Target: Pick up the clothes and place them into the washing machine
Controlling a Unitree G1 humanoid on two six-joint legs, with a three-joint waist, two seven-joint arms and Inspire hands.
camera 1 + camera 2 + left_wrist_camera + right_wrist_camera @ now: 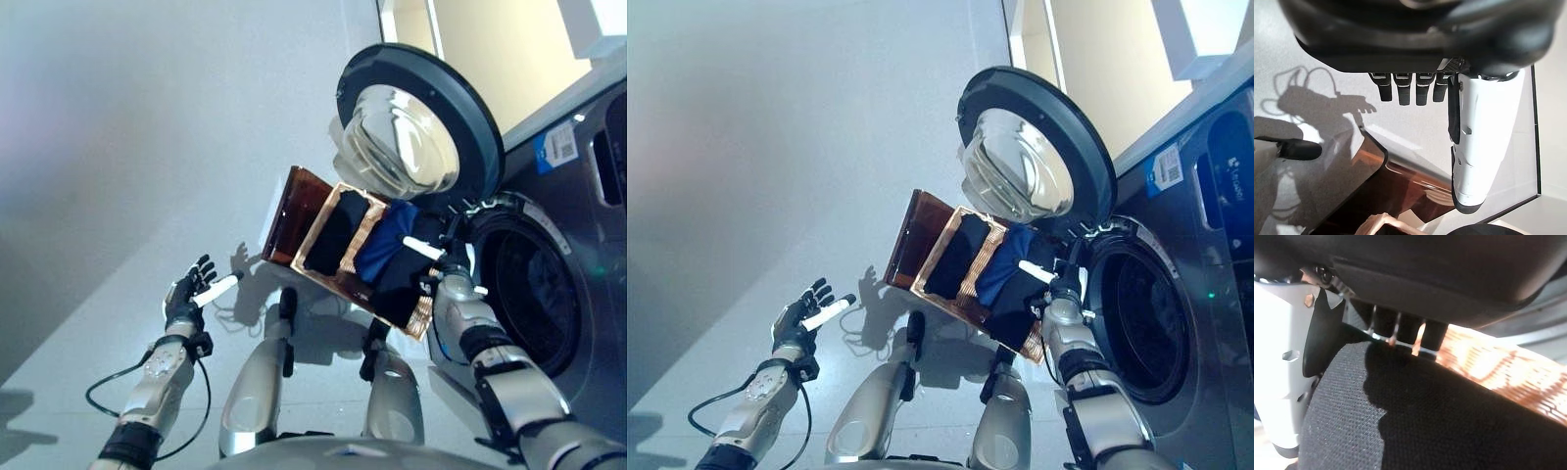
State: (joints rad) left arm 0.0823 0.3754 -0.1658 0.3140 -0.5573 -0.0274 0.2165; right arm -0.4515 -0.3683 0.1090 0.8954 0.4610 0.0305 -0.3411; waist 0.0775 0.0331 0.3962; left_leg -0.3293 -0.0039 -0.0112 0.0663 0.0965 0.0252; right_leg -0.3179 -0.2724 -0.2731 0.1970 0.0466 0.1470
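In the lower left of the head views, the robot's left hand (188,293) hangs over bare grey floor (118,147) with its fingers spread and straight, holding nothing; its own wrist view confirms the fingers (1403,93) extended side by side beside the white-covered thumb.

Toward the lower right, the right hand (438,262) reaches into a brown woven laundry basket (364,232) at the centre of the frame. Its wrist view shows dark fingers (1409,329) pressed against black cloth (1415,416) with the basket's weave just behind, but whether the fingers are curled round the fabric cannot be told.

The basket holds the clothes: a black garment (330,233) lies in its left part, a blue garment (387,242) sits in the middle, and more black cloth fills the right part under the hand.

Just right of the basket, the dark grey washing machine (588,225) stands with its drum opening (534,294) exposed. Its round door (416,127), with a clear glass bowl, is swung wide open above the basket, in the upper centre of the frame.
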